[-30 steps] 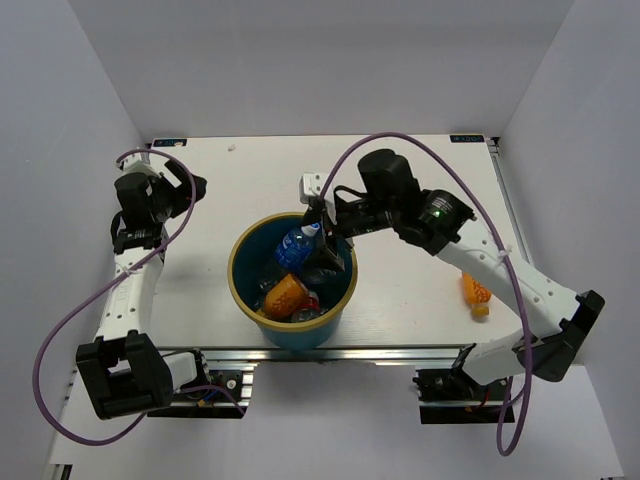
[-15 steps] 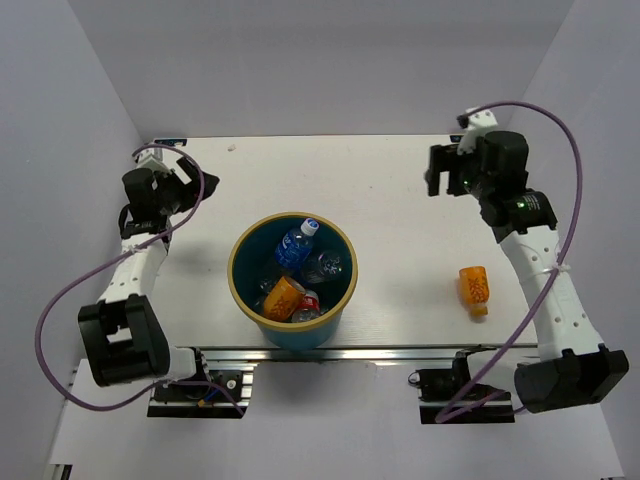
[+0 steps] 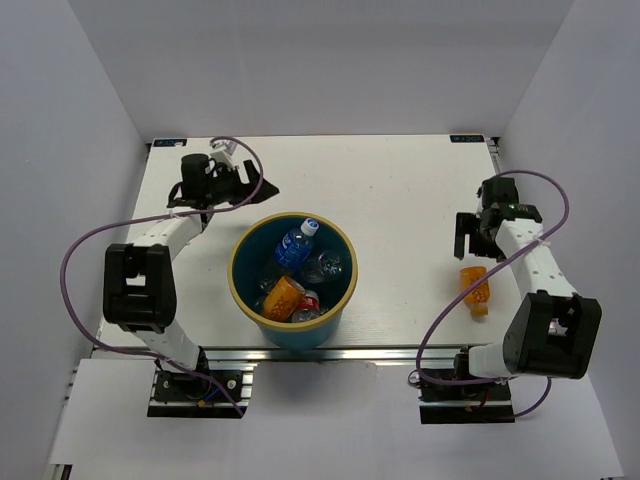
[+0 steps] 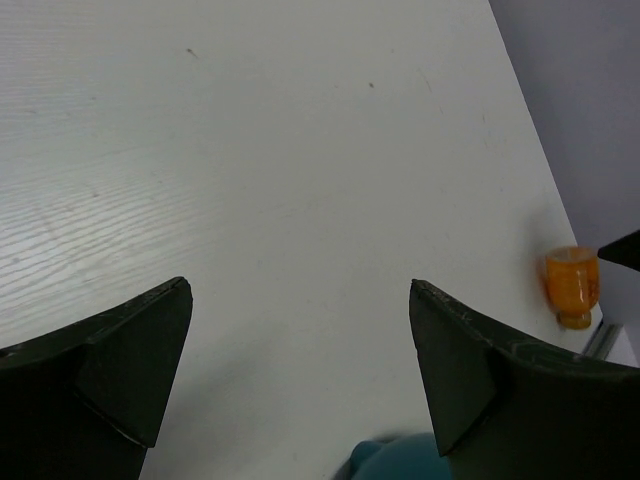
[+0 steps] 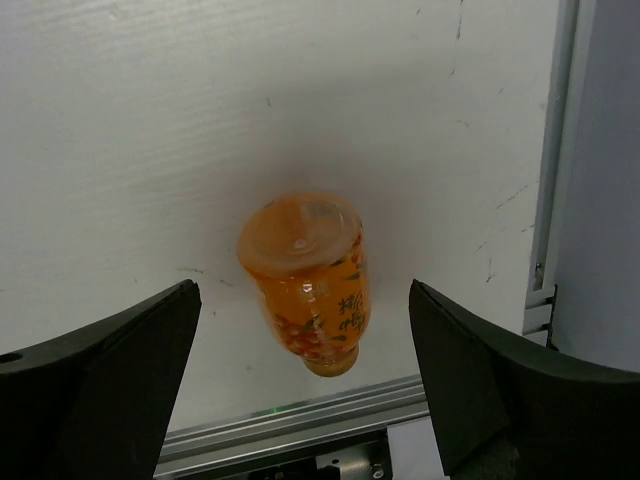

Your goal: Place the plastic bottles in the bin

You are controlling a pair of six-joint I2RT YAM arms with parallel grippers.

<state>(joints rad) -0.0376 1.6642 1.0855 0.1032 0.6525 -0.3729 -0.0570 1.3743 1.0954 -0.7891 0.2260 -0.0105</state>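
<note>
Having swung away from the bin, the right claw now hangs spread and empty over the last orange bottle, which lies near the tabletop's right edge, while the left claw idles agape behind the bin, so one pickup seems all that remains.

left fingers wide apart, empty; right fingers wide apart, empty, wrist pointing down
</note>
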